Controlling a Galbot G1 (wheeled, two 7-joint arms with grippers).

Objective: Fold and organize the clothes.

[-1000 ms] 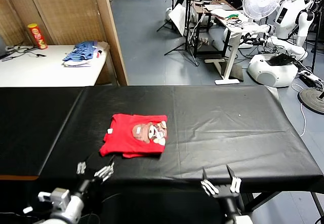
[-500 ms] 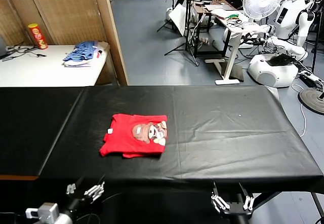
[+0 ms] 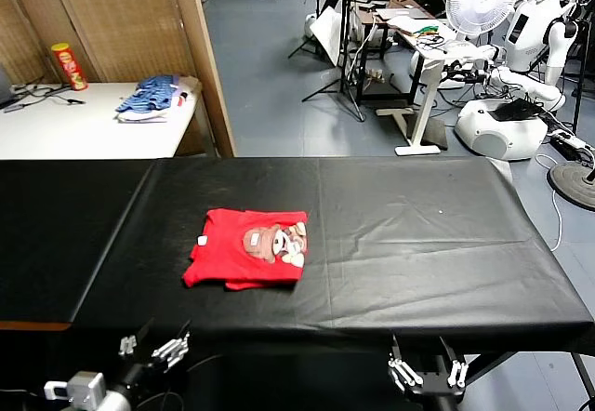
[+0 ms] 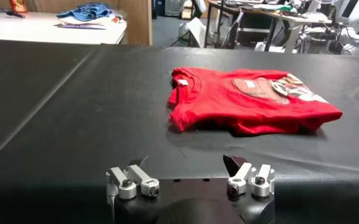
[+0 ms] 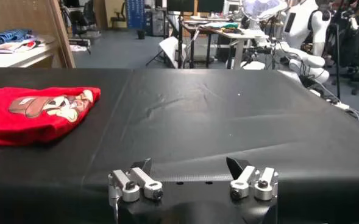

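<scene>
Lying folded on the black table (image 3: 418,234), the red T-shirt (image 3: 248,248) faces both spread-fingered grippers.

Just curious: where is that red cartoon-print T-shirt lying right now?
The folded red cotton T-shirt lies on the black table, left of centre in the head view, beyond the open left gripper.

Both arms are cut off by the head view's bottom edge, leaving only the left gripper (image 3: 149,347) and the right gripper (image 3: 428,372) below the bench (image 3: 418,244) front. The folded red T-shirt (image 3: 246,260) hides its own underside and inner layers. Its small white tag (image 3: 202,241) is too small to read. The right wrist view crops the shirt's collar side.
</scene>
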